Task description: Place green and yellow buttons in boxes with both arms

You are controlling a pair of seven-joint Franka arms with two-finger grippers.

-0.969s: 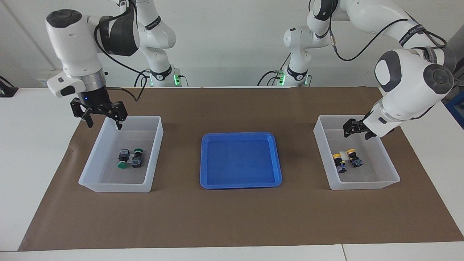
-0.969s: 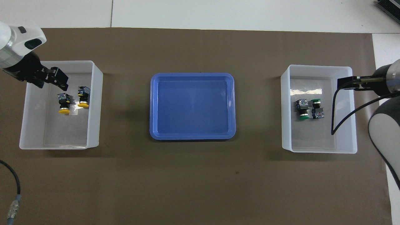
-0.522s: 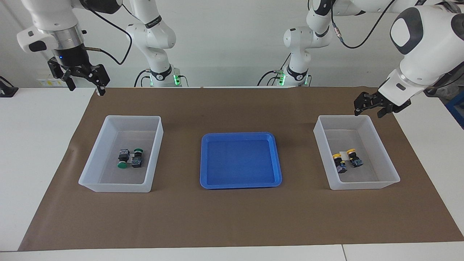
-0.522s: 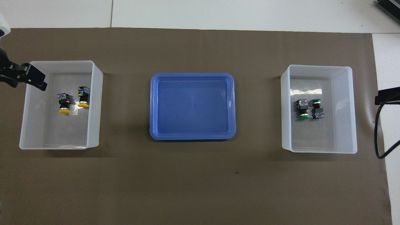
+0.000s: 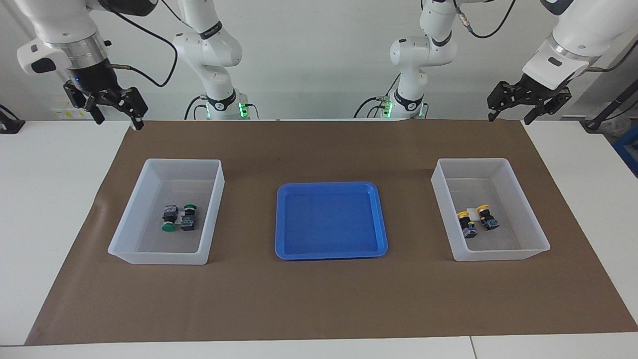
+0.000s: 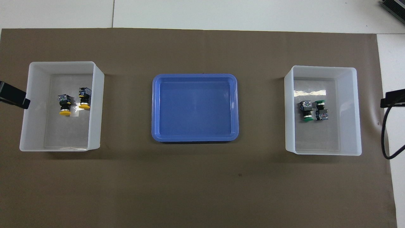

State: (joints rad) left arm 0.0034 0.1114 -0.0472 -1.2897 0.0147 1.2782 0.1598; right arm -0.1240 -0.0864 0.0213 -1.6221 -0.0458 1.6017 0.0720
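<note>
The 2 green buttons (image 5: pixel 178 219) lie in the clear box (image 5: pixel 149 174) at the facing view's left, the 2 yellow buttons (image 5: pixel 476 219) in the box (image 5: pixel 518 189) at its right. Both the left gripper (image 5: pixel 514 107) and the right gripper (image 5: pixel 115 113) hang spread and empty above the desk's (image 5: pixel 319 299) upper corners.

A blue tray (image 5: pixel 331 221) sat empty on a brown mat (image 5: pixel 319 299) at the middle of the white desk (image 5: pixel 50 199). Two slimmer white arms (image 5: pixel 212 60) with green lights stood at the robots' edge. A dark object (image 6: pixel 392 4), possibly equipment, showed at the overhead view's corner.
</note>
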